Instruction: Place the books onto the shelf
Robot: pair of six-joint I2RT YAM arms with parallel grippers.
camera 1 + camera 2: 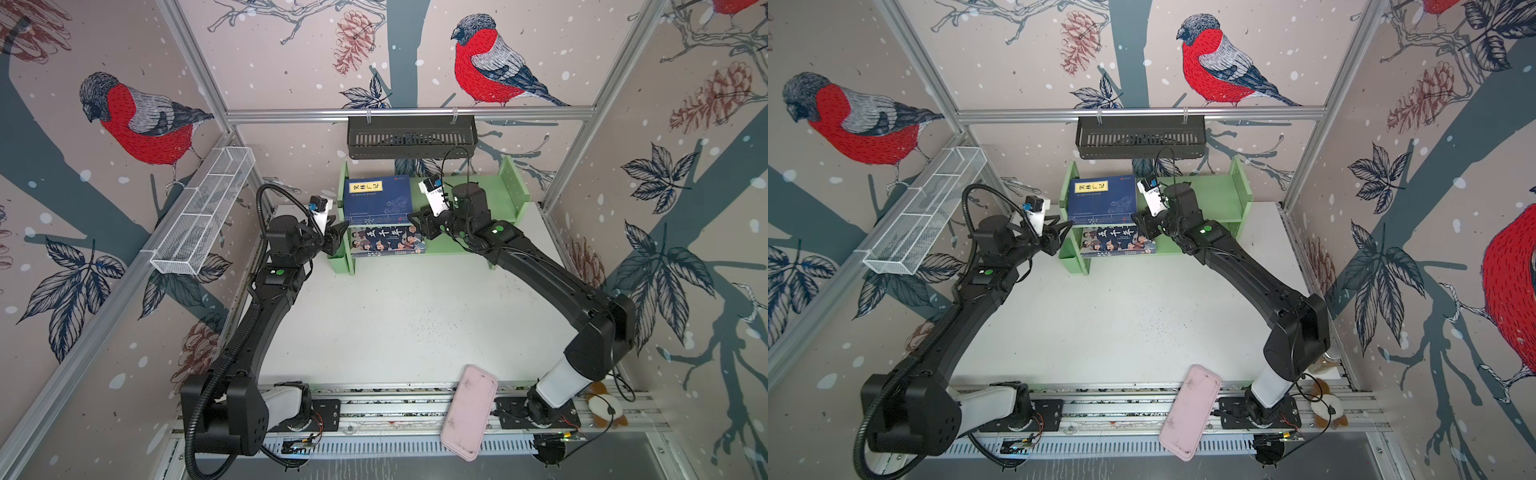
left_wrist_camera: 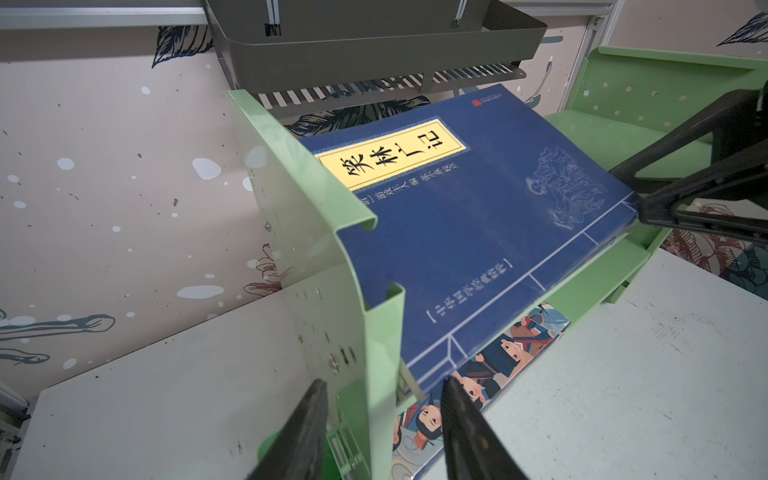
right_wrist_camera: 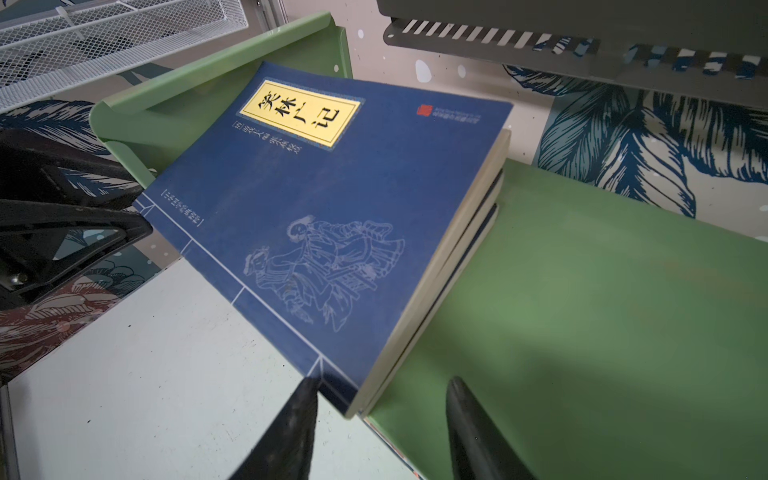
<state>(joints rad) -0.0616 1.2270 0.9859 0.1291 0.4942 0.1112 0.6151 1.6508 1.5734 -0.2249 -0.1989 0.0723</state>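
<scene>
The light green shelf (image 1: 515,183) (image 1: 1219,189) stands at the back of the table. A stack of navy books (image 1: 378,199) (image 1: 1102,199) (image 2: 457,232) (image 3: 332,216) with a yellow label lies flat on the left of its top tier. The cartoon-cover book (image 1: 388,243) (image 1: 1119,241) (image 2: 498,365) lies on the lower tier and juts out at the front. My left gripper (image 1: 338,239) (image 2: 384,382) is open, its fingers astride the shelf's left side panel (image 2: 349,299). My right gripper (image 1: 417,220) (image 3: 382,380) is open around the stack's front right corner, one fingertip against the top book.
A black slotted basket (image 1: 411,137) hangs on the back rail just above the shelf. A white wire-mesh basket (image 1: 203,212) hangs on the left wall. A pink flat case (image 1: 469,415) lies on the front rail, with a plush toy (image 1: 602,407) at the right arm's base.
</scene>
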